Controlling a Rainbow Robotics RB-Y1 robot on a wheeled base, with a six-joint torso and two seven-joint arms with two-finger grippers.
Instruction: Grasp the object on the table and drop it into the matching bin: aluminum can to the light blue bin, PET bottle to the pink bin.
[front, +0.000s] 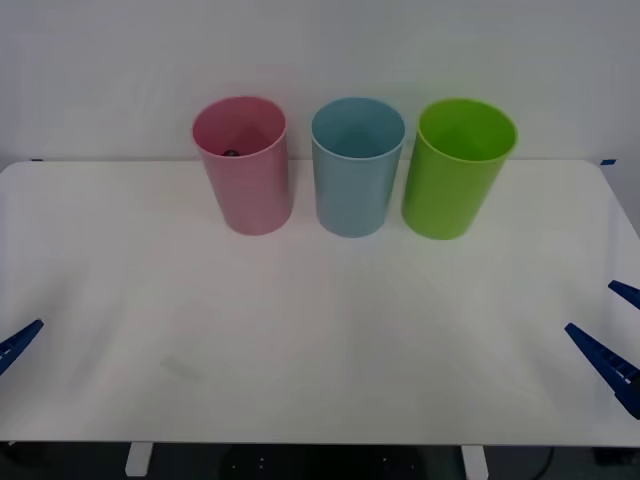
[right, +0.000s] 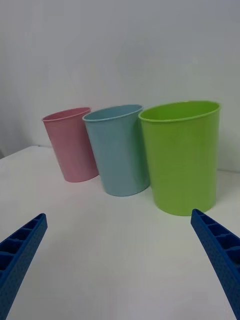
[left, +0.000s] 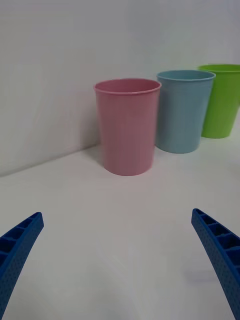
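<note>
no writing, label or brand can be read on anything here; the three bins are plain, smooth plastic, each tapering downward; they stand upright in a row toward the far edge of the table (front: 320, 330), a wide white top with rounded corners; the pink bin (front: 243, 166) sits at about 11 o'clock from the table's middle, the light blue bin (front: 356, 167) at 12 o'clock just beside it, and the lime green bin (front: 456, 168) at about 1 o'clock, close against the blue one; inside the pink bin, low against its far inner wall, a small dark thing (front: 231, 153) shows, too small to tell whether it is the bottle's cap; the left gripper (left: 120, 260) is raised at the table's near left, about 8 o'clock, its blue ribbed fingers (left: 20, 245) spread wide and grasping nothing; the right gripper (right: 120, 255) waits at the near right, about 4 o'clock, fingers (right: 220, 245) likewise spread apart and released, nothing between them.
</note>
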